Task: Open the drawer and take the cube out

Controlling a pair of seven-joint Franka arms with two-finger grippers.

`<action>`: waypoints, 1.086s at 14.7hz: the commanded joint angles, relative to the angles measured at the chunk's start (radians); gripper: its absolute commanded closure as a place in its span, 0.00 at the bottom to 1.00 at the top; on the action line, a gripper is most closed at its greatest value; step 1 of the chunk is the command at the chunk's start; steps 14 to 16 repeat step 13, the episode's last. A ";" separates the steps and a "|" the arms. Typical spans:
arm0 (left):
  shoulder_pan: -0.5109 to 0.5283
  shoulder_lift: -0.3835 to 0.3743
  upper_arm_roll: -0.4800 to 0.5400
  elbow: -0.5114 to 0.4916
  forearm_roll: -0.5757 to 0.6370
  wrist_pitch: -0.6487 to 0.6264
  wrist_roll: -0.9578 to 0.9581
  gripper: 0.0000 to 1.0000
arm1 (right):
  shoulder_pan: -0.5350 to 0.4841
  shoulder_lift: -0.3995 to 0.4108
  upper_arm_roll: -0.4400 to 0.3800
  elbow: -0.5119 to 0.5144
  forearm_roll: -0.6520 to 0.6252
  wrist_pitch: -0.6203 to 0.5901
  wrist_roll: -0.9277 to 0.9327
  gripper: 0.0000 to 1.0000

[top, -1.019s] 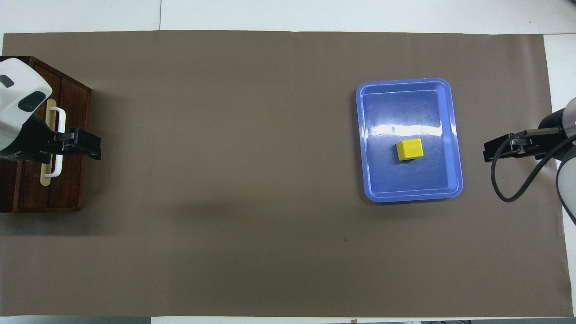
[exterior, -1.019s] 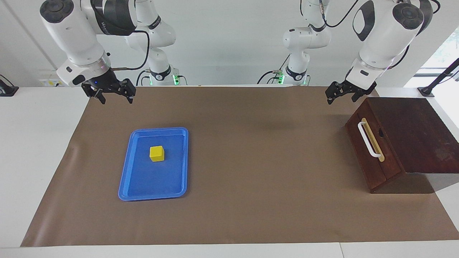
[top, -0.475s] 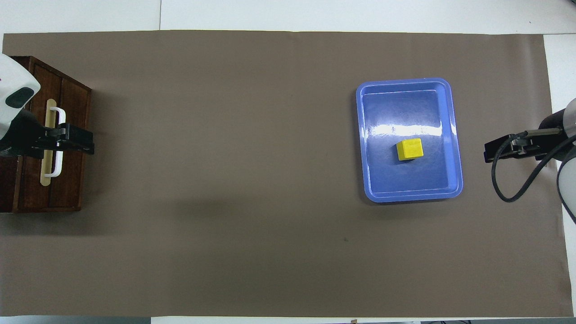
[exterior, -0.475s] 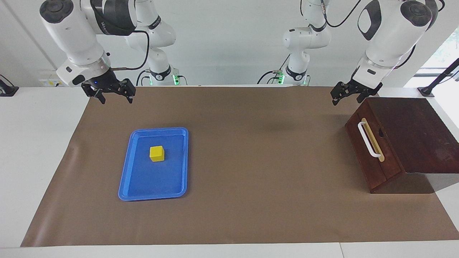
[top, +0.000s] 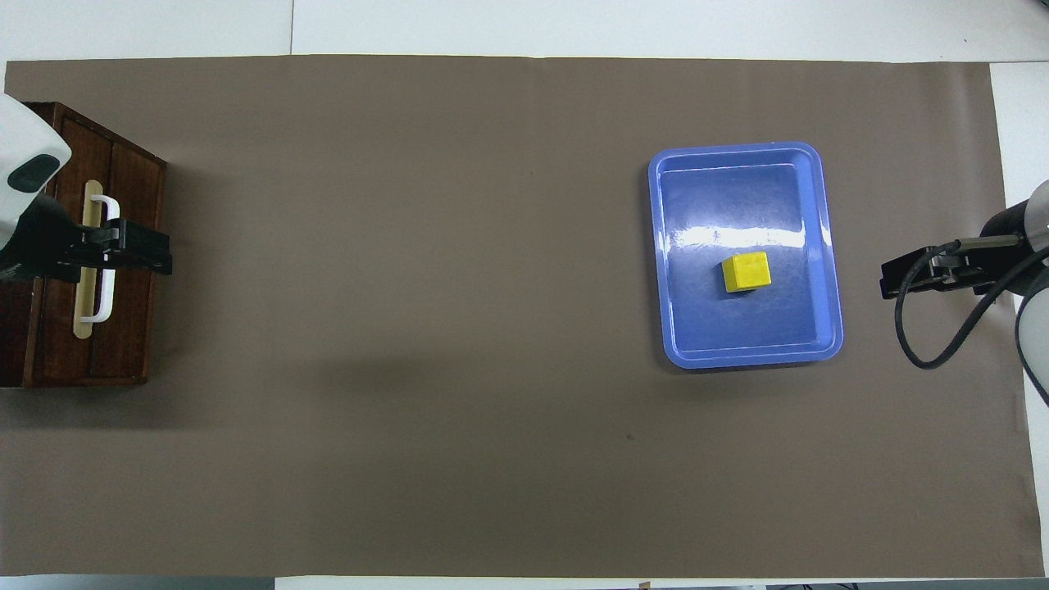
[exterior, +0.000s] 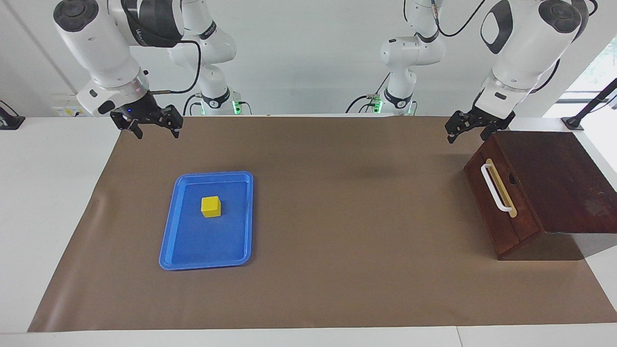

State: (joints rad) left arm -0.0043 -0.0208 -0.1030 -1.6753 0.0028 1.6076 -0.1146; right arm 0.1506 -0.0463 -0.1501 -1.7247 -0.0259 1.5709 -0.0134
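Observation:
The drawer [exterior: 483, 205] is shut in the dark wooden box [exterior: 554, 178] at the left arm's end of the table, and its white bar handle [exterior: 496, 188] faces the table's middle. It also shows in the overhead view [top: 131, 328]. The yellow cube [exterior: 211, 206] lies in a blue tray [exterior: 207, 243] toward the right arm's end; the cube [top: 746, 272] also shows in the overhead view. My left gripper [exterior: 468, 129] is open and empty, raised over the drawer's front, apart from the handle. My right gripper [exterior: 153, 126] is open and empty, and the right arm waits over the mat's edge.
A brown mat [exterior: 337, 217] covers most of the table. The blue tray [top: 742, 332] lies flat on it. The box's top [exterior: 559, 168] is flat and level. White table edge [exterior: 53, 193] runs along the mat.
My left gripper has moved a little toward the box, over the drawer's handle. The right arm, the cube and the drawer have not moved.

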 commanded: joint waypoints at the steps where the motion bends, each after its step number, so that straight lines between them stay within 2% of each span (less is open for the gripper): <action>1: 0.003 0.002 0.002 0.006 -0.018 0.009 0.015 0.00 | -0.002 -0.015 0.003 -0.001 0.011 -0.020 0.012 0.00; 16: 0.003 0.001 0.002 0.000 -0.018 0.018 0.015 0.00 | -0.009 -0.012 0.003 0.008 0.011 -0.031 0.012 0.00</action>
